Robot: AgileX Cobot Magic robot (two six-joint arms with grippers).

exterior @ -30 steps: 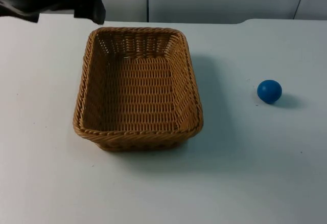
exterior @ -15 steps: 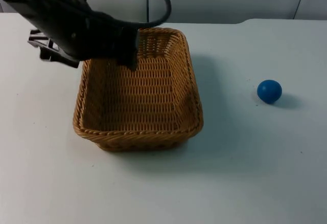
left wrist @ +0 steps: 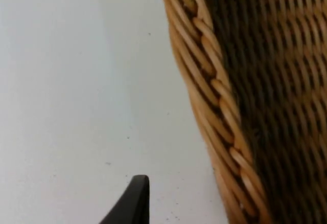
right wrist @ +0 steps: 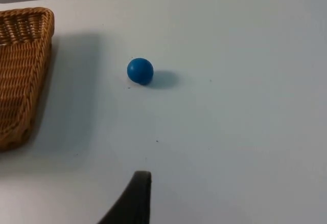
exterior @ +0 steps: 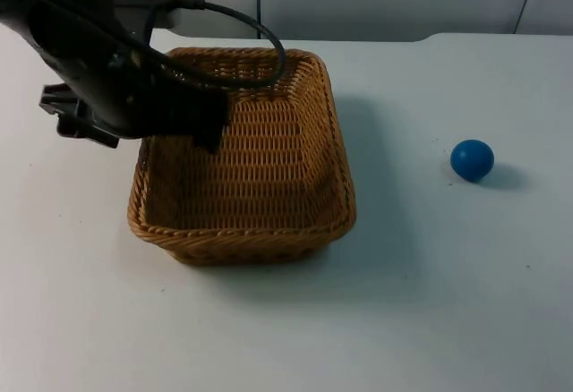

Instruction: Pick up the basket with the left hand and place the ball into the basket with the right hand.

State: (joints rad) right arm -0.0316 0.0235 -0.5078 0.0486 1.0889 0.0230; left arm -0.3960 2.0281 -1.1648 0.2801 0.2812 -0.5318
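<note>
step: reaching for wicker basket (exterior: 242, 150) | my left hand (exterior: 148, 141) over its left rim, finger spread can't tell | right hand waits, blue ball (exterior: 472, 159) well right of basket | next: clamp rim, lift

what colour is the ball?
Blue: the ball is plain solid blue, clearest in the right wrist view.

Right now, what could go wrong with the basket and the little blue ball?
1. The left gripper is over the basket's left rim, and in the left wrist view one fingertip stands outside the woven rim. A poor grab could tip or slide the basket.
2. The blue ball lies loose on the white table, apart from the basket. It is round, so a nudge from the right gripper might roll it away.
</note>
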